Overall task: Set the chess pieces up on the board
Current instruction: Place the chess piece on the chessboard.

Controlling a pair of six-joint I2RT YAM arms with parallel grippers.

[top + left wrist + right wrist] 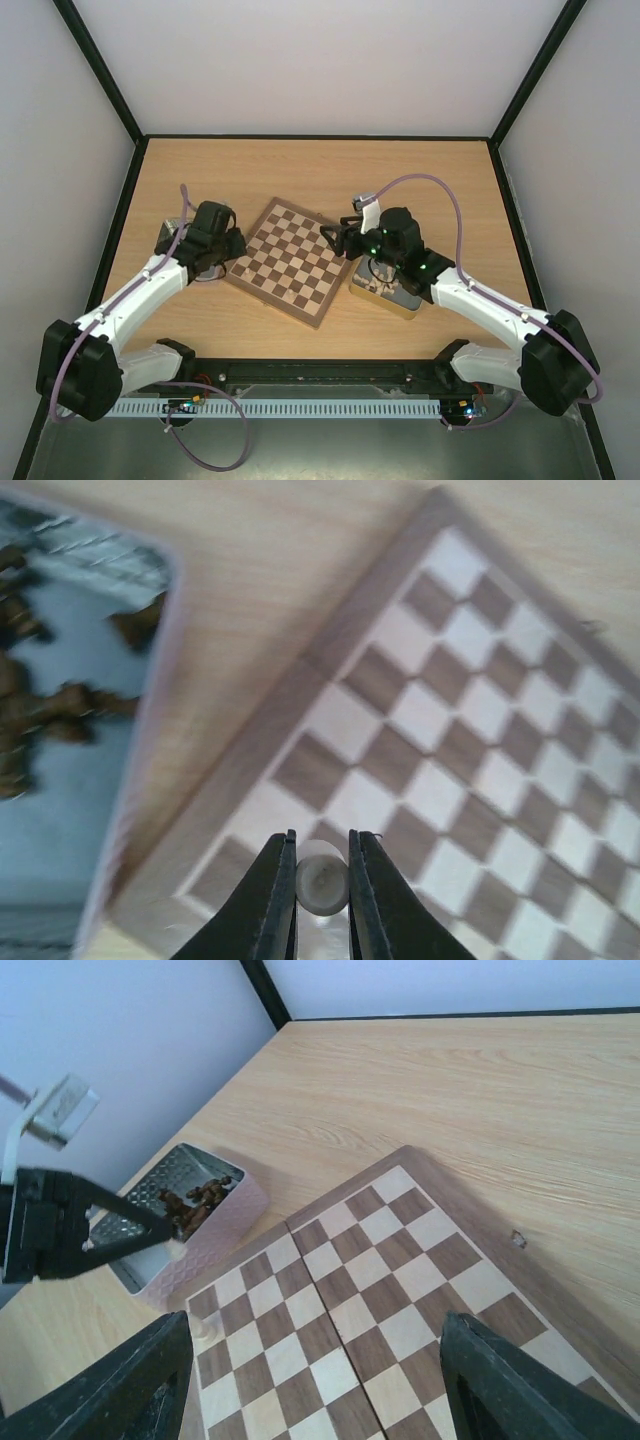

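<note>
Chess piece (322, 880), pale, clamped in my left gripper (322, 842) above a square at the board's (450, 730) corner beside the tray (165, 660), held low, I judge, for standing it there; my right gripper (320, 1365) hangs spread and empty over the opposite edge.

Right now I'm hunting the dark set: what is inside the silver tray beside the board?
Several dark brown chess pieces lie heaped in the silver tray. The left arm covers part of its floor, so they cannot be counted.
</note>
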